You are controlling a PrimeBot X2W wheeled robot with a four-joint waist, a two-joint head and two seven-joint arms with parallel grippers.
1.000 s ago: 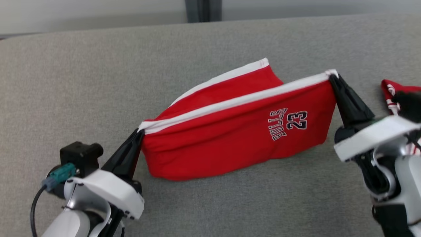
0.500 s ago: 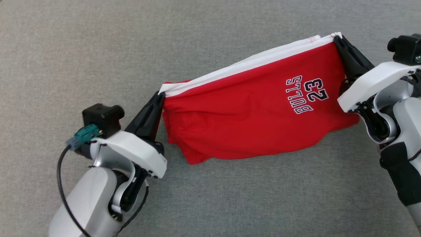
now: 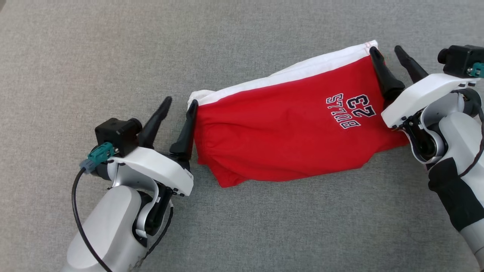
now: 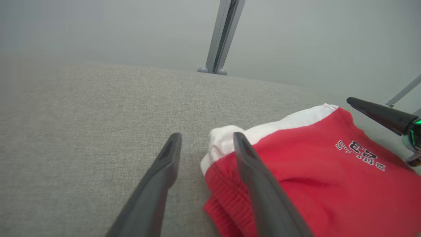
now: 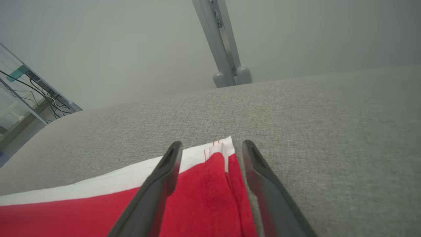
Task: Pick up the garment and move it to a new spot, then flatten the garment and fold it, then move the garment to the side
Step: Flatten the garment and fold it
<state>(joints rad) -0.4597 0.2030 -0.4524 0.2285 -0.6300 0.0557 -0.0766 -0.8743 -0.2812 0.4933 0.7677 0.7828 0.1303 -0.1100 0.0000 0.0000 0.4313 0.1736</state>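
On the grey bench (image 3: 113,45), the red garment (image 3: 287,128) lies fairly flat between the left claw (image 3: 181,101) and right claw (image 3: 385,49), both spread, gripping nothing, so folding seems next.

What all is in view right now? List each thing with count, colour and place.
garment: one, red with white band and "BULLS 23" lettering, lying on the surface between both grippers
surface: one, grey fabric, under everything
post: one, grey metal, beyond the surface's far edge
frame with cables: one, grey, past the surface, left in the right wrist view
left gripper: one, white with dark jaws open, beside the garment's left end
right gripper: one, white with dark jaws open, astride the garment's right corner
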